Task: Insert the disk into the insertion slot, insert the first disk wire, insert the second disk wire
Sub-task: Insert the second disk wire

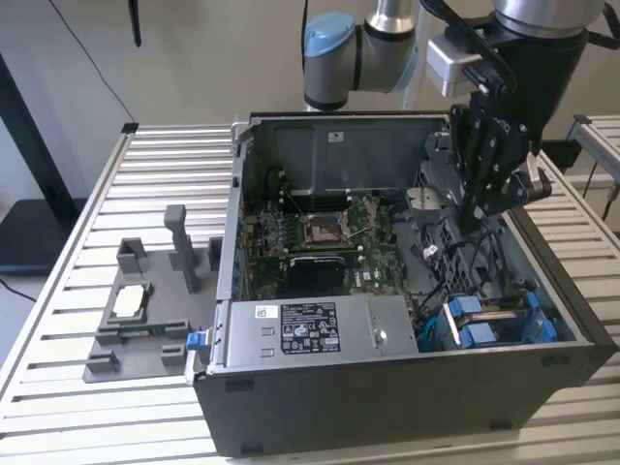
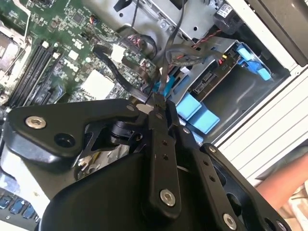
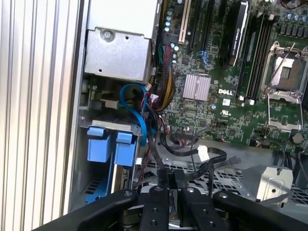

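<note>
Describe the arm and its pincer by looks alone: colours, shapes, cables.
The arm is silver-grey tubing with a light blue joint cap. A black cable loops beside a grey wrist block. The pincer is matt black, built of flat linkage bars pinned with silver screws.

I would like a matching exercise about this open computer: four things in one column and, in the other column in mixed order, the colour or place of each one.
Things:
1. gripper
2. power supply box
3. processor socket
4. drive cage

Descriptions:
a. square, on the green motherboard
b. grey metal, carrying bright blue plastic parts
c. silver, with a black-and-white label
d. black, reaching into the case over dark cables

Pairs: 1-d, 2-c, 3-a, 4-b.
</note>
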Tool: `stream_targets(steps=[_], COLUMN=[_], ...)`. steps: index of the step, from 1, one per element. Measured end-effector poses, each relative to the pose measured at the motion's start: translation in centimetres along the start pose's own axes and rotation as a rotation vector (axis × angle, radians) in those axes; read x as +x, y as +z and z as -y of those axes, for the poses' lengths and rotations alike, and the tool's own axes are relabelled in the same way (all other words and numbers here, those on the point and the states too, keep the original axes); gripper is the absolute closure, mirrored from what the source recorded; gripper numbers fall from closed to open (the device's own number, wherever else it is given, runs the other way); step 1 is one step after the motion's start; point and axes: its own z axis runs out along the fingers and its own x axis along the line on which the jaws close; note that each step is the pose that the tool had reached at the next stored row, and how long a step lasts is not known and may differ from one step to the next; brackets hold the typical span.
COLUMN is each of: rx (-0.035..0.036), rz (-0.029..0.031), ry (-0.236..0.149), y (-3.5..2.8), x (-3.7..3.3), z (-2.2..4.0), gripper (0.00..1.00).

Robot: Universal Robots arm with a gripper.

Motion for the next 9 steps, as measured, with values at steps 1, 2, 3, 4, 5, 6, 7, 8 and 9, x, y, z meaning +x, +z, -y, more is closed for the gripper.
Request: stream_targets(steps=[1, 2, 3, 4, 5, 6, 7, 8, 9], rx=[0.0, 0.0, 0.0, -0.0004, -0.0015, -0.0091, -0.0142, -0.0265, -0.0334], rz=[-0.0001, 0.0, 0.0, 0.0001, 0.0003, 0.0012, 0.0019, 0.0036, 0.0043], ry=[0.0, 0.0, 0.0, 0.0, 0.0, 0.0, 0.0, 0.001, 0.001], y=[0.0, 0.0, 0.01, 0.04, 0.07, 0.16, 0.21, 0.32, 0.36], x=[0.11, 0.22, 0.3, 0.46, 0.53, 0.68, 0.74, 0.86, 0.93], z=[-0.02, -0.03, -0.04, -0.04, 0.01, 0.31, 0.48, 0.87, 1.08], gripper=[0.84, 0.84, 0.84, 0.84, 0.84, 0.84, 0.84, 0.84, 0.84])
